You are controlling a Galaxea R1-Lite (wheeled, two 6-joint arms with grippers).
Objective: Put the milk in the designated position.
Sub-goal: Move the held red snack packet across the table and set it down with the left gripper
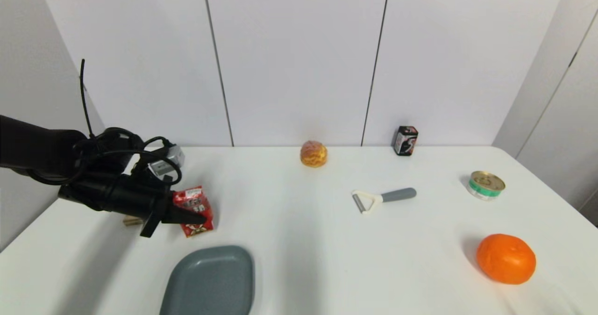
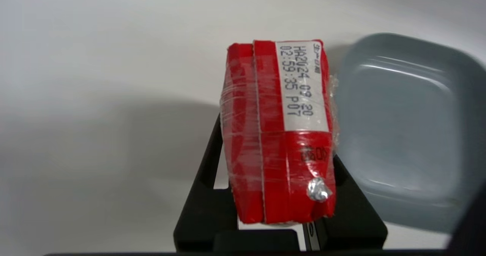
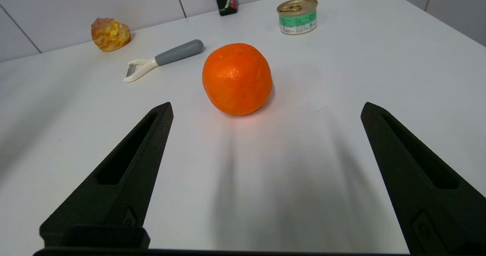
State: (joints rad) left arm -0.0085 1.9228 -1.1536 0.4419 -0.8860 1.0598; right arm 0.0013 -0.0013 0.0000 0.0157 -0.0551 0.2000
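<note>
left gripper (image 1: 198, 217): two black tapered fingers pinching the milk from both sides, over the table's left part; arm reaches in from the left.
milk (image 1: 194, 211): one small red carton, rectangular, wrapped in clear glossy film; white date strip and a foil straw spot show on its top in the left wrist view (image 2: 279, 134). whether it rests on the table or hangs just above it cannot be told.
plate (image 1: 210, 282): one grey-blue dish, rounded-square, smooth with a raised rim, at the near edge just in front of the milk; a small gap lies between them.
right gripper (image 3: 265, 108): fingers spread wide, empty, low over the table near the orange.
orange (image 1: 506, 258): one, round, dimpled skin, near right.
can (image 1: 486, 184): one short metal tin, gold pull-ring lid, green label, right side.
peeler (image 1: 380, 198): one, grey handle, cream y-shaped head, lying flat at centre right.
pastry (image 1: 313, 153): one golden, lumpy puff at the far edge.
black box (image 1: 404, 140): one, upright, far edge by the wall.
table (image 1: 299, 240): white, smooth, square corners; a broad bare stretch lies between plate and peeler.
</note>
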